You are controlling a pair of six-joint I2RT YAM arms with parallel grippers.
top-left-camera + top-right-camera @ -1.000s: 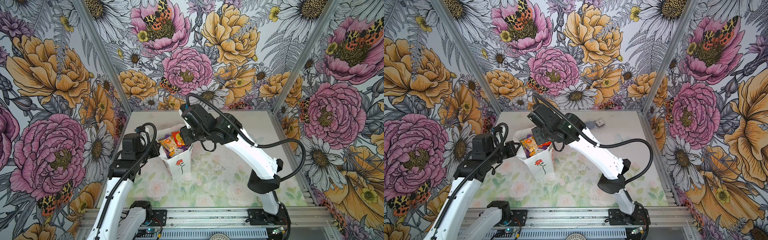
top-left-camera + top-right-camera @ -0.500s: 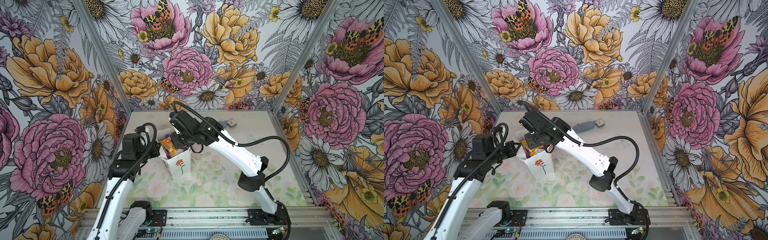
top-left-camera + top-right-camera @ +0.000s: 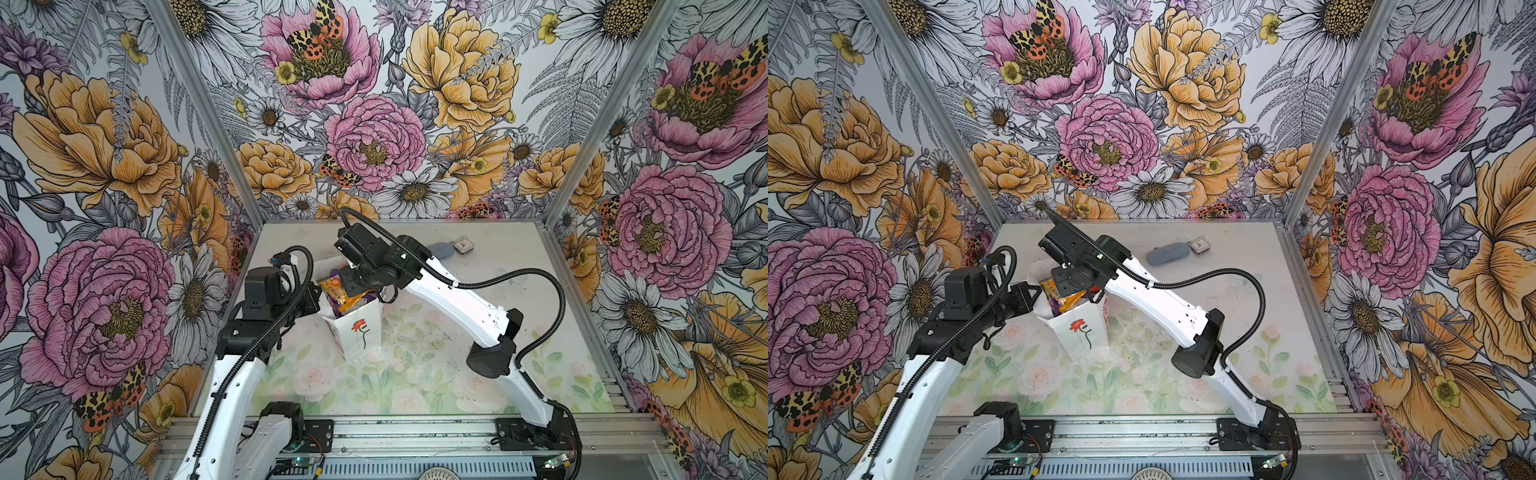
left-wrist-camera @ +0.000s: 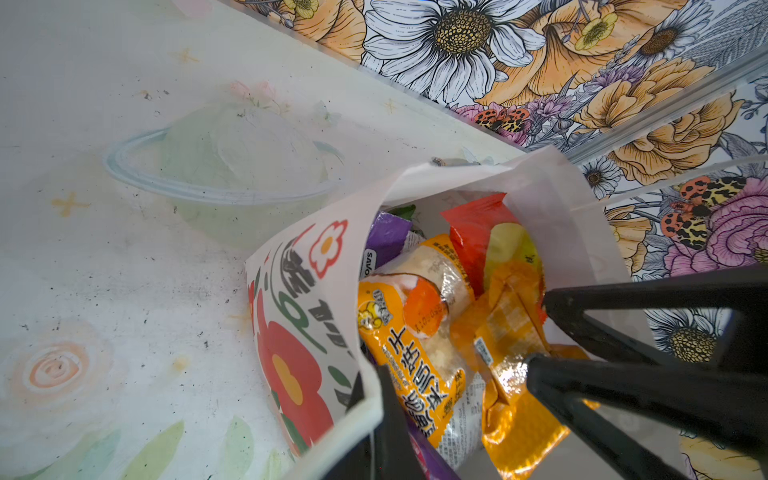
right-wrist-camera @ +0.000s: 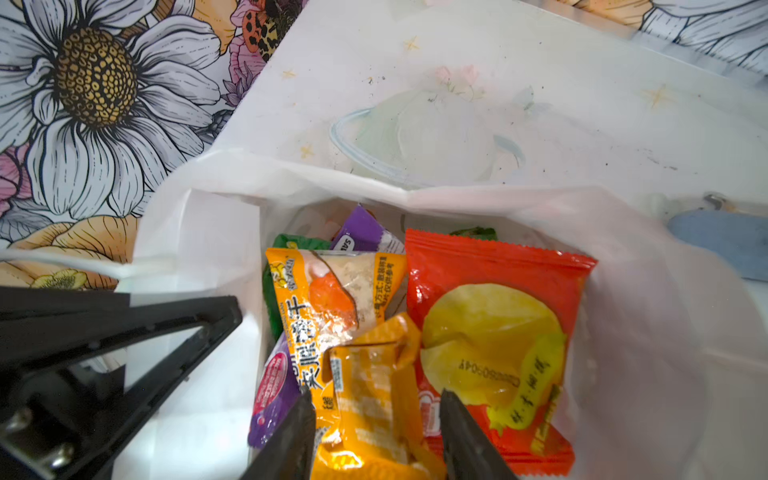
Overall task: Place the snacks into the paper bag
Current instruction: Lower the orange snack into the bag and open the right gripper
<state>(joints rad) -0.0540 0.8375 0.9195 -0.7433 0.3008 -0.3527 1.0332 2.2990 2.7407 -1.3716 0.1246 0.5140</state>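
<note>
Right wrist view looks down into the open mouth of the paper bag (image 5: 199,249), where the snacks (image 5: 415,332) lie packed together: a red packet (image 5: 494,274) printed with a yellow crisp, a long yellow-orange packet (image 5: 332,291) with dark lettering, a purple pouch (image 5: 272,399) under it, and scraps of green and purple wrapper deeper down. The right gripper (image 5: 376,411) hangs inside the mouth with its fingers (image 5: 291,442) parted on either side of a small gold packet (image 5: 374,386); a sliver of other wrappers shows between each finger and that packet, so the grip is released and the packet rests on the pile. The left gripper (image 5: 224,316) is clenched on the bag's rim, beside a white cord handle (image 5: 83,262), and the left wrist view shows the paper edge pinched between its fingers (image 4: 390,415). In both top views the bag (image 3: 365,336) (image 3: 1084,336) stands upright on the table (image 3: 415,374), toward 9 o'clock from the table's middle, its drawn red rose (image 3: 358,325) facing 6 o'clock. The left gripper meets the bag at its 9 o'clock side, and the right arm (image 3: 457,299) reaches in from 5 o'clock, wrist over the bag's 12 o'clock edge. A grey-blue case (image 3: 1165,253) and a small square tag (image 3: 1200,245) lie side by side near the far wall at 1 o'clock, well apart from the bag.
</note>
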